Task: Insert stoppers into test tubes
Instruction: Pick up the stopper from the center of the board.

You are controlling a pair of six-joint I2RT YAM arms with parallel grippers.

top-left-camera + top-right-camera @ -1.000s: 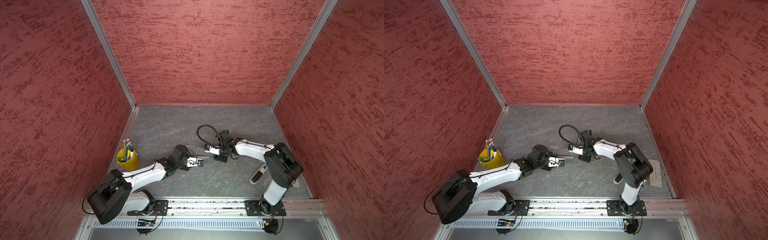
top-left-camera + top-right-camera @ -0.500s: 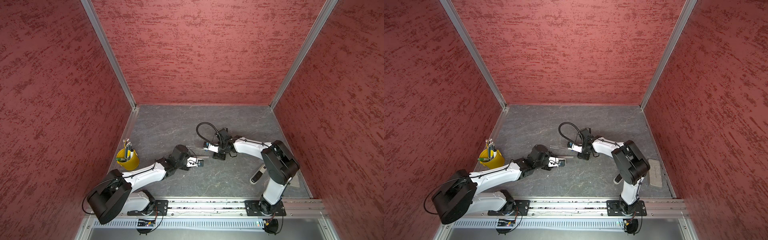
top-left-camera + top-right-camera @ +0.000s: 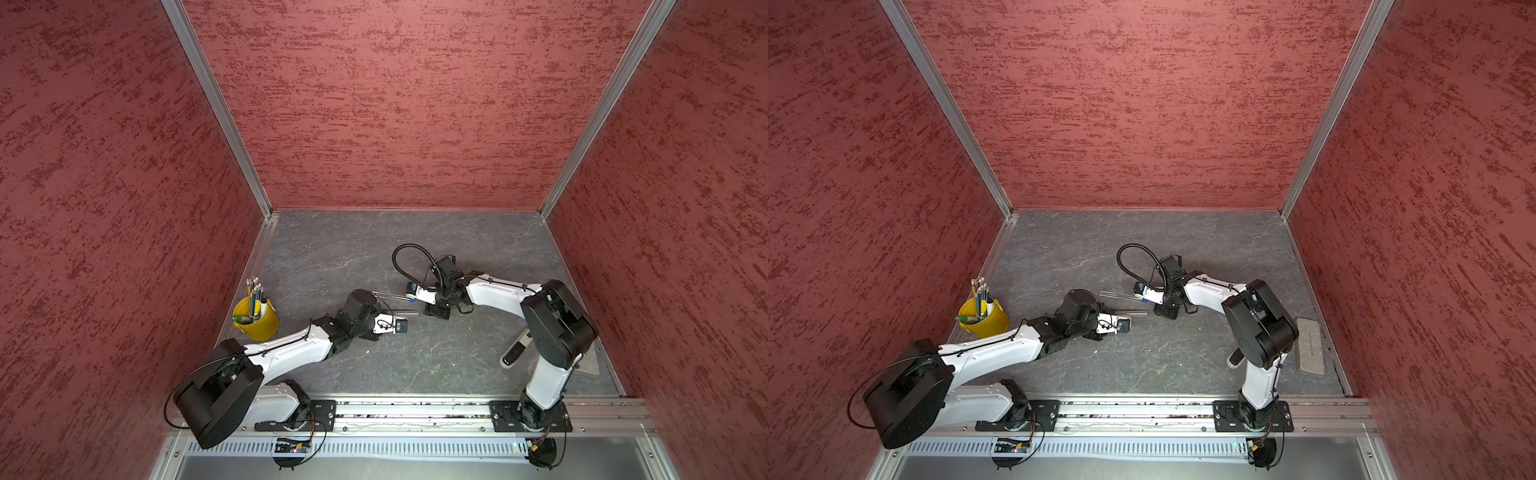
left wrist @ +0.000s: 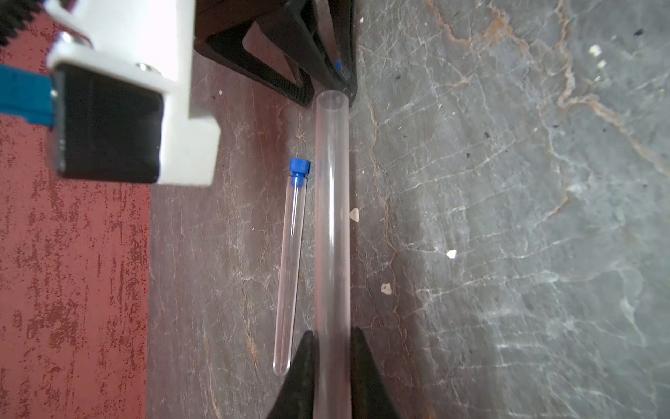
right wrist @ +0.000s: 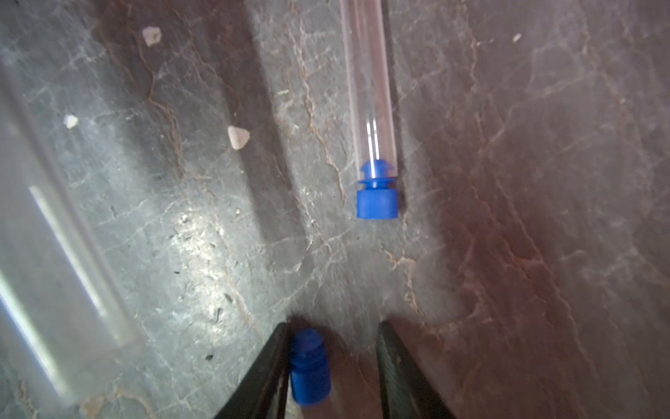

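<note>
My left gripper (image 4: 331,362) is shut on a clear test tube (image 4: 331,217) held just above the table. The tube's open mouth (image 4: 331,98) points at my right gripper (image 5: 335,362). In a top view the held tube (image 3: 406,312) reaches towards the right gripper (image 3: 428,310). The right jaws stand apart. A blue stopper (image 5: 310,366) lies between them against one finger, with a gap to the other finger. A second test tube (image 4: 290,268) lies on the table beside the held one, with a blue stopper (image 4: 299,168) in its mouth. The right wrist view shows this stopper (image 5: 377,196) too.
A yellow cup of pencils and markers (image 3: 255,318) stands by the left wall. A black-and-white remote-like device (image 3: 516,353) and a grey pad (image 3: 1310,347) lie near the right arm's base. Small white specks (image 4: 451,254) dot the dark stone table (image 3: 415,365).
The right arm has shifted slightly to the left, towards the held tube. The left arm has kept still with the tube in its grip.
</note>
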